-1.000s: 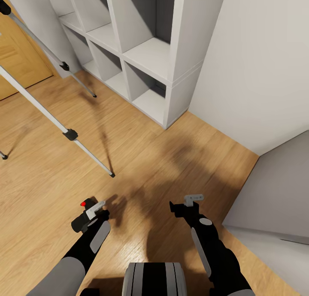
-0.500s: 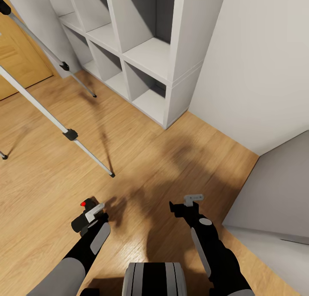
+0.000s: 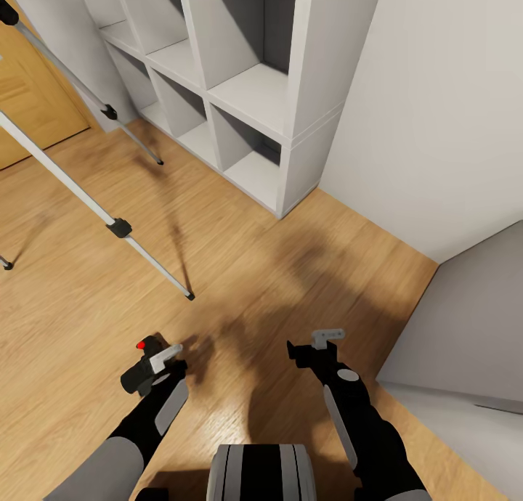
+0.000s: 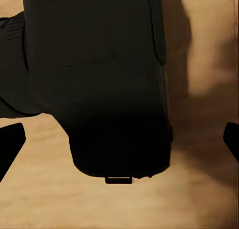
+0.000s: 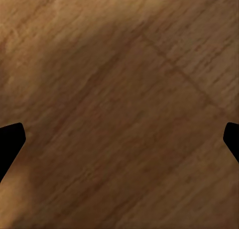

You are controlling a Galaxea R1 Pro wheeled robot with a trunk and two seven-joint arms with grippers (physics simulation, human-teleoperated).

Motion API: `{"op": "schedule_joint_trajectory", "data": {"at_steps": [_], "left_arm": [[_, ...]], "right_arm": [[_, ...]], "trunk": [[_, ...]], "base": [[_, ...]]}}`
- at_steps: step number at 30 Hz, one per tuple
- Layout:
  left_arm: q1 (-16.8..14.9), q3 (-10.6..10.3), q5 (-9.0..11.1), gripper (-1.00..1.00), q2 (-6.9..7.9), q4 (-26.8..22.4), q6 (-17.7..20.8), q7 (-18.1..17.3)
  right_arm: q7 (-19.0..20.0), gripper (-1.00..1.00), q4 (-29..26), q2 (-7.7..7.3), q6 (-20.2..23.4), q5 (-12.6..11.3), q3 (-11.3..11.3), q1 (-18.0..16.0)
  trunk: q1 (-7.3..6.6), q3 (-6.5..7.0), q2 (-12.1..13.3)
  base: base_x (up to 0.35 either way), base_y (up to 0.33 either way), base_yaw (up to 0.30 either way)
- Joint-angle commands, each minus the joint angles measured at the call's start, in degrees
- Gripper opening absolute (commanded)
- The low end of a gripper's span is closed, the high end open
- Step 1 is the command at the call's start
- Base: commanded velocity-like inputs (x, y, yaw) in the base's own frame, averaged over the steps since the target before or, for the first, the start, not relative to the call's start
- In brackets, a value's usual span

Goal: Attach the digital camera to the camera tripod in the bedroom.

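The digital camera (image 3: 145, 361) lies under our open left gripper (image 3: 161, 361), on the wood floor (image 3: 240, 269), its black body looming in the left wrist view. Our right gripper (image 3: 319, 345) seems spread wide and bare. The camera tripod (image 3: 120, 229) stands ahead-left, beside the white cube shelf (image 3: 254, 94).

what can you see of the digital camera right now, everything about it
The digital camera is a small, black, boxy body with a matte finish and a small red button on its upper face. It lies below the tip of the left gripper, on the light wood floor and well short of the camera tripod. In the left wrist view its dark body looms large between the fingertips, with a small tab at one edge.
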Motion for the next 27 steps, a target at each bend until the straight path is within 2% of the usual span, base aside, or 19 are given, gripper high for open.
{"op": "schedule_joint_trajectory", "data": {"at_steps": [1,7,27], "left_arm": [[-0.01,-0.6,0.11,1.0,0.05,-0.09,0.34,0.38],[0.0,-2.32,0.03,1.0,0.04,0.02,0.38,0.23],[0.01,-1.73,0.88,1.0,0.64,0.85,0.21,0.48]], "right_arm": [[-0.02,1.0,-0.08,0.0,0.33,0.19,0.03,-0.01],[-0.02,1.0,-0.08,0.01,0.31,0.19,0.04,-0.01],[-0.02,1.0,-0.08,0.03,0.02,0.24,0.04,-0.01]], "trunk": [[-0.01,-0.03,-0.01],[-0.01,-0.03,-0.01],[-0.01,-0.03,-0.01]], "base": [[0.0,0.0,0.0],[0.0,0.0,0.0],[0.0,0.0,0.0]]}}
